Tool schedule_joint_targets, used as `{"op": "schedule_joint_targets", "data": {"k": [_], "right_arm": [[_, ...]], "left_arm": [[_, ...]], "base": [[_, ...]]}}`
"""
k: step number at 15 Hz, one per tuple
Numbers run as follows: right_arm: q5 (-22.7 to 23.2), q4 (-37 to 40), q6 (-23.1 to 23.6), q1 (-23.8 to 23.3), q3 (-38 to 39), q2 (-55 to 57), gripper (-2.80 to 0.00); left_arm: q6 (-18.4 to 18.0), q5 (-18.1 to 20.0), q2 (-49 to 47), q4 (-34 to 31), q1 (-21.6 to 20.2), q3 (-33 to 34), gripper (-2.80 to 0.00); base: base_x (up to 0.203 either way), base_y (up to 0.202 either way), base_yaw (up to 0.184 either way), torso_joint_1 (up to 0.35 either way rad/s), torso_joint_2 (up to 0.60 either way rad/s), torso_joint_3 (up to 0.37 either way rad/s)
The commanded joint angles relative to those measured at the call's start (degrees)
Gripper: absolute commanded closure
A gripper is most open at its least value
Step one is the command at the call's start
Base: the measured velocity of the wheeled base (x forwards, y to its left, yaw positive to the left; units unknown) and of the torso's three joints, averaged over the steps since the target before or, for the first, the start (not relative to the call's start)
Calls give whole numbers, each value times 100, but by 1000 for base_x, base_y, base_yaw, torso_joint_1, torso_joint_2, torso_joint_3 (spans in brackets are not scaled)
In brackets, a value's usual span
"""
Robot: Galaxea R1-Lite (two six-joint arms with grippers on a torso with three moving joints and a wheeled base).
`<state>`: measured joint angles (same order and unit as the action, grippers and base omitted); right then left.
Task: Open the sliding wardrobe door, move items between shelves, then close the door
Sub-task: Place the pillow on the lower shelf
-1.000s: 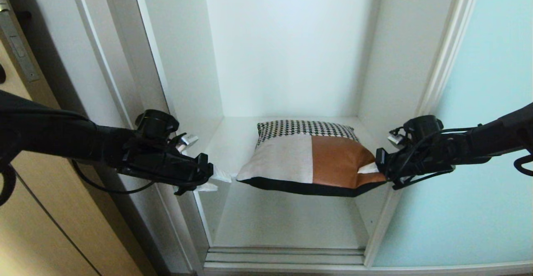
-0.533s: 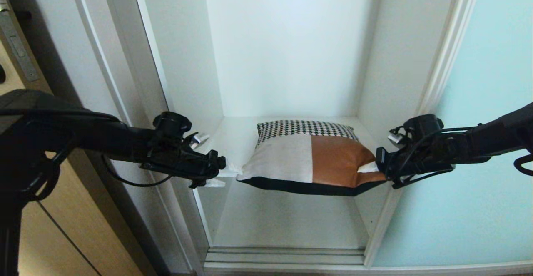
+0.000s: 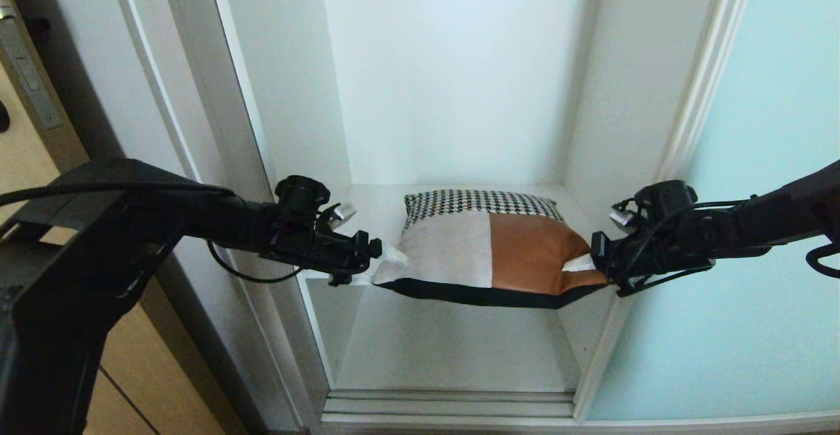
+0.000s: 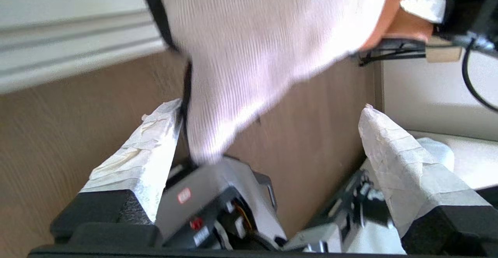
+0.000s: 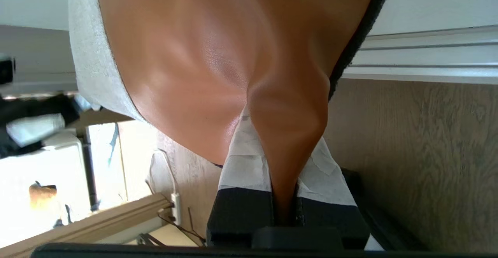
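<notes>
Head view: the soft patchwork cushion (image 3: 489, 248), with black-white houndstooth, cream and rust-orange panels and a dark back, hangs level at the front edge of the white wardrobe shelf (image 3: 374, 215), its rear part over the board. The right pincer (image 3: 584, 266) is clamped narrow on the cushion's rust-orange corner; the right wrist view shows the orange fabric (image 5: 288, 141) pinched between both tape-wrapped fingers (image 5: 245, 160). The left pincer (image 3: 387, 266) stands wide at the cushion's cream corner. In the left wrist view that cream corner (image 4: 233, 106) lies between the spread fingers (image 4: 393, 149), touching one finger, apart from the other. The frosted aqua-blue sliding wardrobe door (image 3: 755, 238) stands right of the opening.
</notes>
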<state>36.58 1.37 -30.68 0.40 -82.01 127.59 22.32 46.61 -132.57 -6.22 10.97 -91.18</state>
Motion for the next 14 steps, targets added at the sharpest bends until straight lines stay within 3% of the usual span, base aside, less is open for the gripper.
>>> {"op": "schedule_joint_targets", "data": {"k": [1, 9, 10, 13, 14], "right_arm": [[51, 39, 129, 4, 23, 38, 0], [86, 22, 141, 4, 36, 55, 0], [86, 22, 141, 4, 27, 64, 0], [86, 30, 141, 4, 18, 55, 0], [86, 39, 141, 4, 9, 55, 0]], "left_arm": [[38, 24, -360, -4, 111, -372, -280], [211, -3, -604, 6, 257, -788, -280], [217, -21, -638, 0, 263, -825, 0], [374, -597, -823, 6, 282, -1058, 0], [508, -617, -818, 1, 276, -1118, 0]], "base": [[0, 0, 0, 0, 0, 0], [0, 0, 0, 0, 0, 0], [0, 0, 0, 0, 0, 0], [0, 0, 0, 0, 0, 0], [0, 0, 0, 0, 0, 0]]}}
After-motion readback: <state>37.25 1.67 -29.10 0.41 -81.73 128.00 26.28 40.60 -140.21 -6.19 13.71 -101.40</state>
